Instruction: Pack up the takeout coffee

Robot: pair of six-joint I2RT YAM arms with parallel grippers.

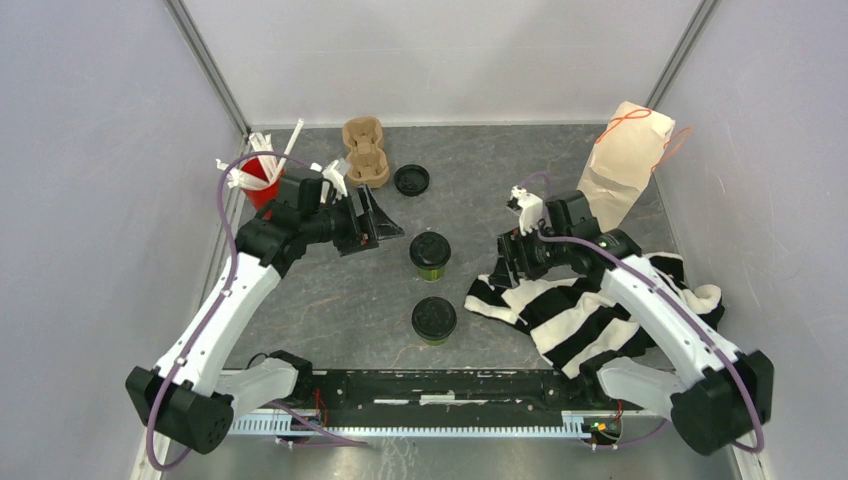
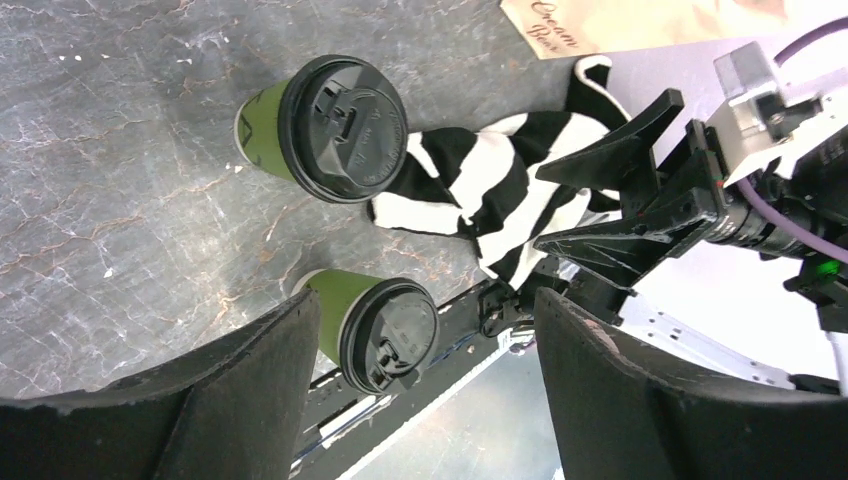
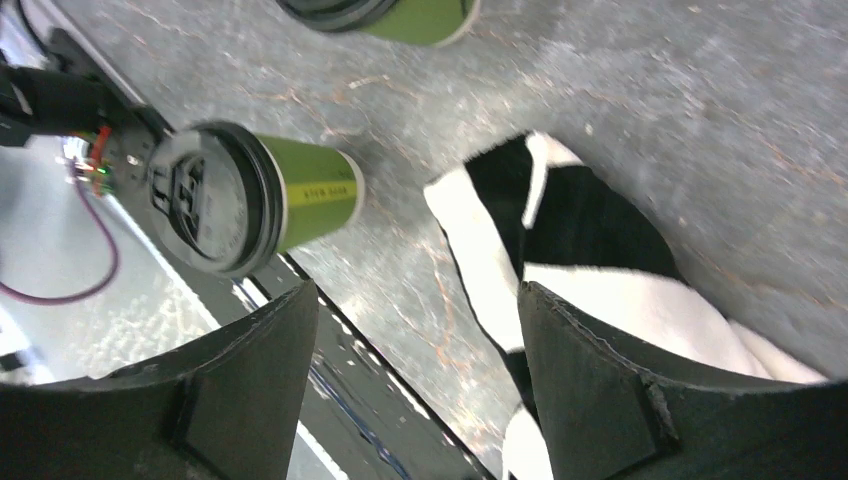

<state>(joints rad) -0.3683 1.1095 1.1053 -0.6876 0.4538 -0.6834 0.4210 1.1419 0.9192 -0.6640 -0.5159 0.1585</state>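
Two green paper cups with black lids stand upright mid-table: a far cup (image 1: 430, 255) and a near cup (image 1: 434, 320). My left gripper (image 1: 385, 222) is open and empty, a little left of and behind the far cup. In the left wrist view both the far cup (image 2: 330, 125) and the near cup (image 2: 380, 330) show ahead of the open left gripper (image 2: 420, 300). My right gripper (image 1: 503, 262) is open and empty, right of the cups, over the edge of a striped cloth. The right wrist view shows the near cup (image 3: 250, 195) beyond the open right gripper (image 3: 415, 290).
A brown pulp carrier (image 1: 365, 152) lies at the back, with a loose black lid (image 1: 411, 179) beside it. A red cup with white straws (image 1: 262, 180) stands at the back left. A paper bag (image 1: 625, 165) stands back right. A black-and-white striped cloth (image 1: 590, 310) lies under the right arm.
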